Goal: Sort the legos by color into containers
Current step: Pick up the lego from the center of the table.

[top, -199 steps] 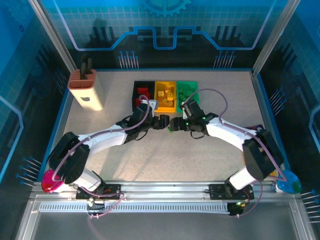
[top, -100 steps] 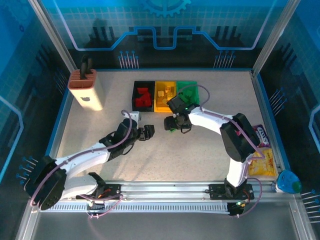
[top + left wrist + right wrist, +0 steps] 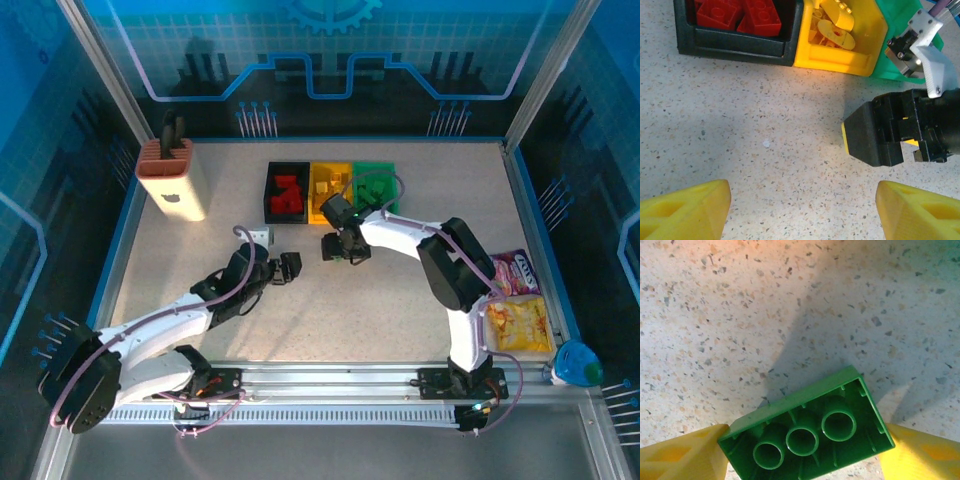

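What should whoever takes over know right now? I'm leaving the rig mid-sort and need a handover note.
Left claw: open, empty, over the table in front of the bins.
Right claw: open around a green lego, its hollow underside towards the wrist camera, short of the bins.
Bins: black bin holds red legos, yellow bin holds yellow legos, green bin holds green pieces.
Done: those are sorted.
Left: drop the green lego into the green bin.
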